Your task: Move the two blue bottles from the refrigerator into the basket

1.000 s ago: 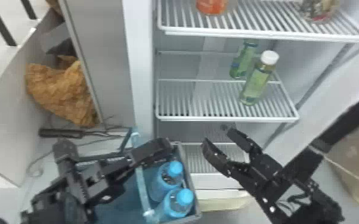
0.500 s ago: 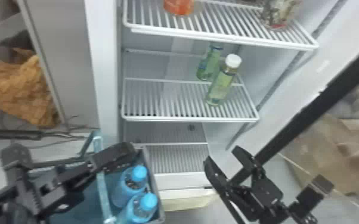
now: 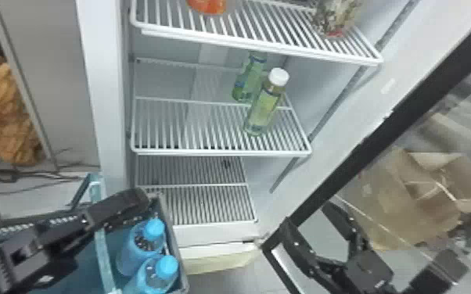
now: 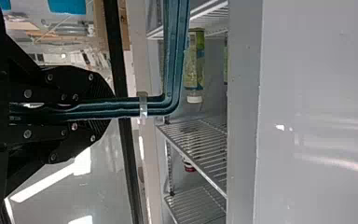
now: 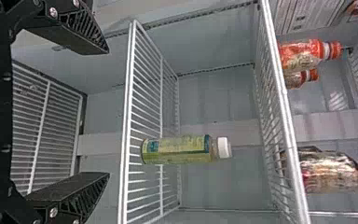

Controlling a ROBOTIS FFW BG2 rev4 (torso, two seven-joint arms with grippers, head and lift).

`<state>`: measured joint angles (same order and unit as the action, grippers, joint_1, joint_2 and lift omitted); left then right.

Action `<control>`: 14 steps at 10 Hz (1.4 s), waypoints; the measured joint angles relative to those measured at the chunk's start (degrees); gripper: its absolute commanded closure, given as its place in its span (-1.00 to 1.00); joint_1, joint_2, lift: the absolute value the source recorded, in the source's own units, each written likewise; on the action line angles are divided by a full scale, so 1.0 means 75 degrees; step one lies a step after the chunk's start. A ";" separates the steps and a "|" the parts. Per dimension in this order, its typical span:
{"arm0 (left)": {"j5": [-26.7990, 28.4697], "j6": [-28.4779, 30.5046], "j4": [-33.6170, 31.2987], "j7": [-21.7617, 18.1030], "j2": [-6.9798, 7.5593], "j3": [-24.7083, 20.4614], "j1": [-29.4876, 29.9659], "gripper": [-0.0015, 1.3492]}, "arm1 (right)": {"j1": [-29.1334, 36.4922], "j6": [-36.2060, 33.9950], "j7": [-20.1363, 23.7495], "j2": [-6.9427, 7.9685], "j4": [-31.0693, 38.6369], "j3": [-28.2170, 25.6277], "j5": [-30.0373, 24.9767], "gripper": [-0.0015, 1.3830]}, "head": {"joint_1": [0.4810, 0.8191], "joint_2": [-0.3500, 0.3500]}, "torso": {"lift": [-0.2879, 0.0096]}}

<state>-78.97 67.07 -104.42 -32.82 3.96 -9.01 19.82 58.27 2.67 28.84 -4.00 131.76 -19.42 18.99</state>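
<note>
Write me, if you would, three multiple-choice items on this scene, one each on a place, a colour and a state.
1. Where are the two blue bottles relative to the basket?
A) Under it
B) Inside it
C) Behind it

2. What colour is the cap of the nearer green bottle?
A) White
B) Red
C) Black

3. How is the right gripper?
A) Shut and empty
B) Shut on a bottle
C) Open and empty

1: B, as both stand within the basket's walls.
2: A, as the head view shows it white.
3: C, as its fingers are apart with nothing between them.
</note>
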 measured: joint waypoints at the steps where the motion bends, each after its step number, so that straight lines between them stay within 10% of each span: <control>1: -0.0019 0.0000 0.0000 -0.0005 -0.0004 0.0000 0.0004 0.78 | 0.0218 0.0004 -0.0001 0.0067 0.0225 -0.0110 -0.0028 -0.80 | 0.27 -1.00 | -0.54; 14: -0.0165 -0.0149 -0.0017 -0.0053 -0.0106 -0.0155 0.0075 0.78 | 0.0761 0.0181 0.0010 0.0345 0.0573 -0.0549 -0.0125 -0.80 | 0.27 -1.00 | -0.54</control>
<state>-80.20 65.95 -104.55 -33.22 3.16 -10.17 20.39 63.98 4.03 28.91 -1.40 136.06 -23.54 18.05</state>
